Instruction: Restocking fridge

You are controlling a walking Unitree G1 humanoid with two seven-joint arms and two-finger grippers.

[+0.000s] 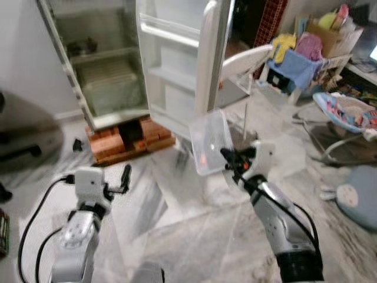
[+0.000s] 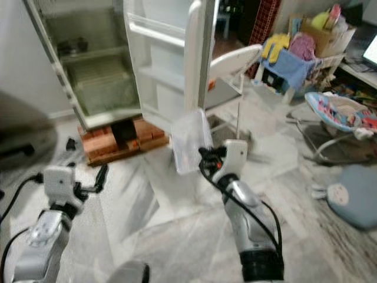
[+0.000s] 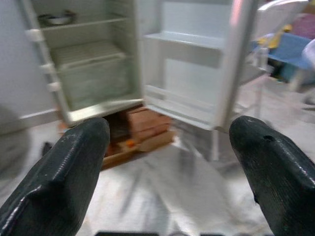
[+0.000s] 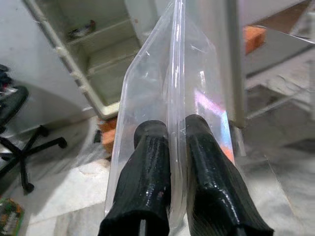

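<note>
Right hand [image 1: 231, 159] raised in front of the robot, both black fingers [image 4: 147, 167] pinched together on the edge of a clear plastic container [image 1: 210, 143], which is held up off the floor, tilted, just short of the open fridge door [image 1: 177, 65]. Left hand [image 1: 125, 177] held well above the marble floor [image 1: 177, 224], fingers spread well apart, gripping nothing. Fridge [image 1: 103, 59] stands open on a stack of bricks [image 1: 126, 141], with a dark item on its upper shelf [image 3: 78, 23].
</note>
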